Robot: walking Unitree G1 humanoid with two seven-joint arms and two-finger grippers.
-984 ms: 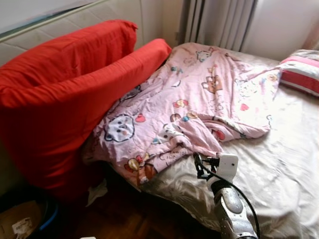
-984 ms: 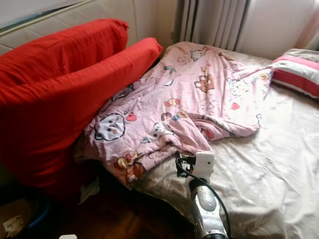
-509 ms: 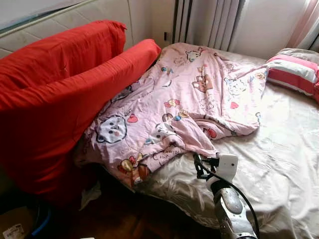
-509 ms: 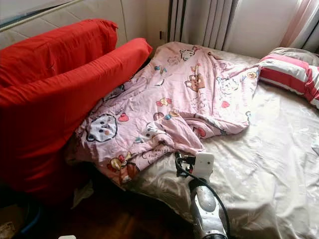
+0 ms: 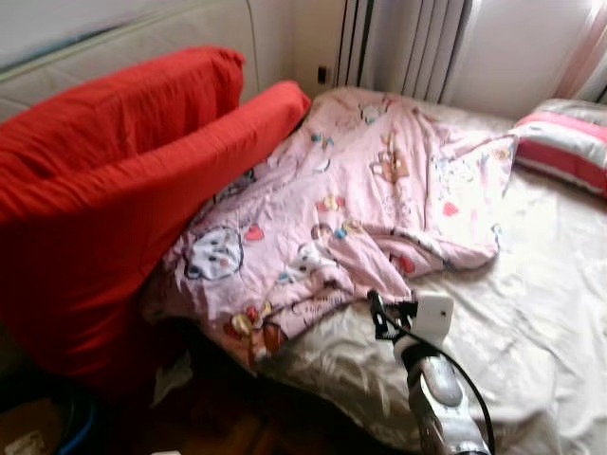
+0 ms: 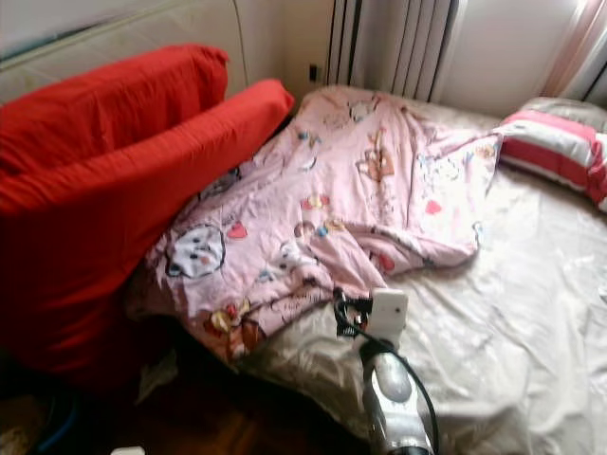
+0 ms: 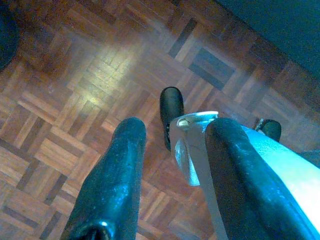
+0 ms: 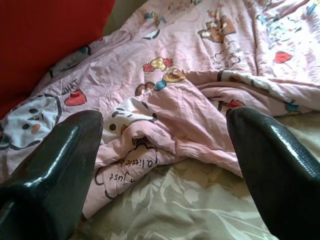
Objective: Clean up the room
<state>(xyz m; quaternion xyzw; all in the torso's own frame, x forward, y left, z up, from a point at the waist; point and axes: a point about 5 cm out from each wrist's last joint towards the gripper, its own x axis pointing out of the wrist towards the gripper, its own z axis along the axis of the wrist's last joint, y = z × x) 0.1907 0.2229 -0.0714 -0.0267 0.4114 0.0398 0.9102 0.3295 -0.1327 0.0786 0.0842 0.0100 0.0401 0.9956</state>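
While the right gripper (image 8: 165, 150) hovers spread wide near the pink blanket (image 5: 370, 209), it may snag the bedsheet (image 5: 531, 313) beneath instead.

camera: panned slightly | right hand (image 8: 165, 150): unmoved over blanket (image 5: 379, 190)

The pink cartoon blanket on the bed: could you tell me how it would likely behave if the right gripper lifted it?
The pink blanket lies rumpled in soft folds, so it would probably drape limply. It looks thin, likely light. Spread widely, it would probably trail.
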